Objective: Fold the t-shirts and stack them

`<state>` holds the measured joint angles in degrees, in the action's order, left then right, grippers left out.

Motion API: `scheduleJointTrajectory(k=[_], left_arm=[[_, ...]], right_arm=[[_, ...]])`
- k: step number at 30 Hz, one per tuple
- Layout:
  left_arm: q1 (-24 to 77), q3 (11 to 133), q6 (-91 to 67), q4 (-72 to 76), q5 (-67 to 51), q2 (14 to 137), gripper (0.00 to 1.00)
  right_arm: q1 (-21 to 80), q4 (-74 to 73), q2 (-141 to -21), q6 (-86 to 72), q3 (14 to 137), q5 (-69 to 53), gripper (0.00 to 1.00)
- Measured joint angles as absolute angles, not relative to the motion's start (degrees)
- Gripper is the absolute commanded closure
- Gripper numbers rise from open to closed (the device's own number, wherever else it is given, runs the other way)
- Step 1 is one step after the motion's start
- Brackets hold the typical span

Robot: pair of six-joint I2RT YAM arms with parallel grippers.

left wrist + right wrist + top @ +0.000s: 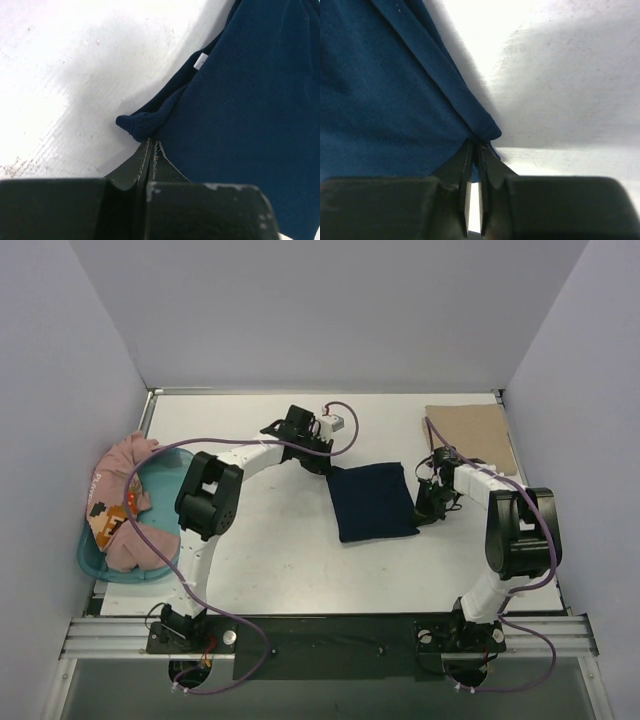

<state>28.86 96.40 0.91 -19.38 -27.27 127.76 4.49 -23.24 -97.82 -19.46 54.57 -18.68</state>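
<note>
A folded navy t-shirt (372, 502) lies mid-table. My left gripper (325, 462) is at its far left corner. In the left wrist view the jaws meet at the tips (151, 142), shut on the bunched corner of the navy cloth (240, 100). My right gripper (428, 502) is at the shirt's right edge. Its jaws (476, 145) are closing on a fold of the navy cloth (380, 100), and blue fabric shows between the fingers. A flat tan cardboard sheet (470, 435) lies at the back right. A pink t-shirt (125, 505) is heaped in the tub.
A teal plastic tub (90, 562) stands at the table's left edge, holding the pink shirt. Purple cables loop from both arms. Grey walls close in the left, back and right sides. A white label (200, 61) shows at the navy shirt's edge.
</note>
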Motion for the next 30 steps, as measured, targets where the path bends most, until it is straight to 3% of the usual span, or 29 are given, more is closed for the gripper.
scheduleJointTrajectory(k=[13,15,16,18,21,24,26,27,29,30], left_arm=[[28.73,101.73,0.25,-17.30,-21.21,130.45,1.00],[28.60,102.35,0.27,-17.17,-20.93,130.45,1.00],[28.53,102.52,0.30,-16.84,-20.86,130.45,1.00],[28.58,102.65,0.43,-16.45,-20.86,130.45,1.00],[28.82,102.65,0.47,-16.47,-21.52,130.45,1.00],[28.95,102.76,0.45,-16.64,-21.80,130.45,1.00],[28.86,103.53,0.60,-17.87,-21.65,130.45,1.00],[28.75,104.36,0.75,-18.65,-21.50,130.45,1.00],[28.69,106.50,1.02,-20.23,-21.39,130.45,1.00],[28.67,107.63,1.06,-20.99,-21.43,130.45,1.00]], right_arm=[[1.50,-20.34,-91.94,-21.21,46.85,-21.56,0.99],[1.32,-20.47,-91.81,-21.21,46.59,-22.24,0.87],[1.17,-20.51,-91.81,-21.28,46.59,-22.41,0.72],[1.08,-20.82,-91.81,-21.65,46.76,-23.07,0.60],[0.93,-22.96,-91.81,-20.93,48.64,-22.33,0.58],[0.71,-26.79,-91.31,-20.40,52.58,-18.72,0.62],[0.73,-28.23,-90.32,-20.05,56.03,-16.47,0.76],[0.84,-28.49,-89.73,-19.75,58.22,-15.55,0.88],[0.99,-27.99,-89.01,-19.31,62.41,-15.03,1.00],[1.19,-27.51,-89.08,-19.38,64.42,-15.27,1.00]])
